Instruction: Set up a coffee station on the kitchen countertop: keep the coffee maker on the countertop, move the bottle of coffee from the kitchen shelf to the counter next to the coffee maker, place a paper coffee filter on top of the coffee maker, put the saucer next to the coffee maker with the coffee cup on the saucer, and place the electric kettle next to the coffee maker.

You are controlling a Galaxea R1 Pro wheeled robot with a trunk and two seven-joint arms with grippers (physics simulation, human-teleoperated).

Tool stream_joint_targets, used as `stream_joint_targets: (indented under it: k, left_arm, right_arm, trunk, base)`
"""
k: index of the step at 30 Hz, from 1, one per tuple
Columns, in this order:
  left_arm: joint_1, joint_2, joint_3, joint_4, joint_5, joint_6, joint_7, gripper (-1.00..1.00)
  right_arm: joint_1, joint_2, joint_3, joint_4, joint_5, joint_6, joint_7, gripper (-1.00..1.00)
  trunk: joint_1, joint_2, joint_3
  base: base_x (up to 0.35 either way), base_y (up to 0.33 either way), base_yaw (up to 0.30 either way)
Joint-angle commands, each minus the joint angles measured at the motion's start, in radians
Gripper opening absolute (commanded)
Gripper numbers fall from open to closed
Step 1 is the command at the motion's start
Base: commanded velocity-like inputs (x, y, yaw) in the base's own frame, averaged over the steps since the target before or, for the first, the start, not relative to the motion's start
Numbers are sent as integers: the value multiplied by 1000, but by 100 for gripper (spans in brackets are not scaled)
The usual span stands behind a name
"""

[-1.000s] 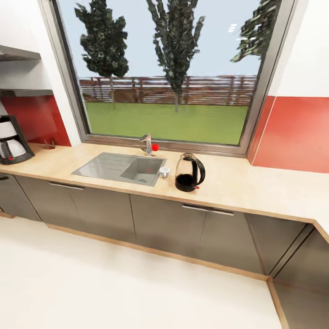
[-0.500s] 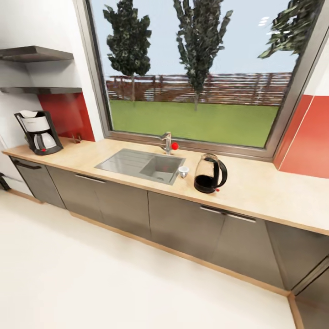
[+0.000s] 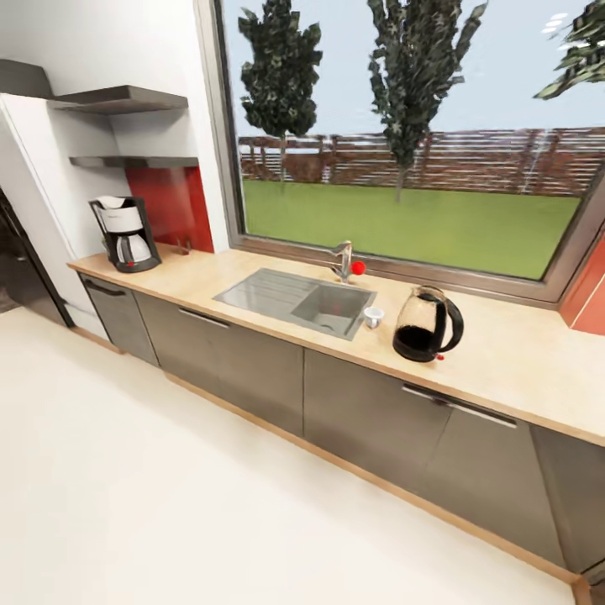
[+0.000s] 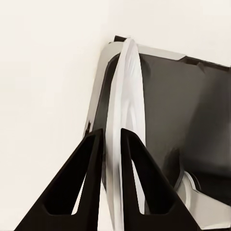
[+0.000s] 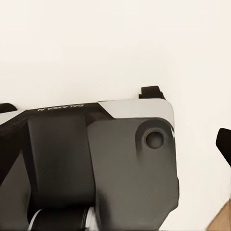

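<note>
White saucer [image 4: 126, 120] stays clamped in the left end effector [image 4: 111, 139]; the view swung left; right's state unclear.

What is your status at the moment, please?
Left pincer shut on saucer. Coffee maker, electric kettle on kitchen countertop. Nothing in the way.

Big garden window [image 3: 403, 134], red splashback [image 3: 172, 206], seemingly cream floor [image 3: 168, 504].
</note>
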Motion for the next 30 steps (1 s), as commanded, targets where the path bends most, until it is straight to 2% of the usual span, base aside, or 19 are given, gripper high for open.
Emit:
stream_joint_targets:
  k: [1, 7, 24, 30]
  left_arm:
    - [-1, 0, 3, 1, 7, -16, -3, -100]
    - [-1, 5, -3, 2, 2, -96, -5, -100]
    - [-1, 6, -6, 20, 0, -104, -5, -100]
    - [-1, 10, -6, 19, 0, -106, -4, -100]
  right_arm:
    - [2, 0, 9, -2, -9, 5, -3, 100]
    - [11, 0, 9, -2, -9, 5, -3, 100]
    - [19, -1, 8, -3, -12, -1, -7, 100]
    - [19, -11, 8, -3, -11, -1, -7, 100]
  trunk:
    - [0, -2, -3]
    - [0, -2, -7]
    - [0, -2, -18]
    - [0, -2, -22]
  base:
    - [0, 0, 275]
    - [0, 0, 275]
    - [0, 0, 275]
    - [0, 0, 275]
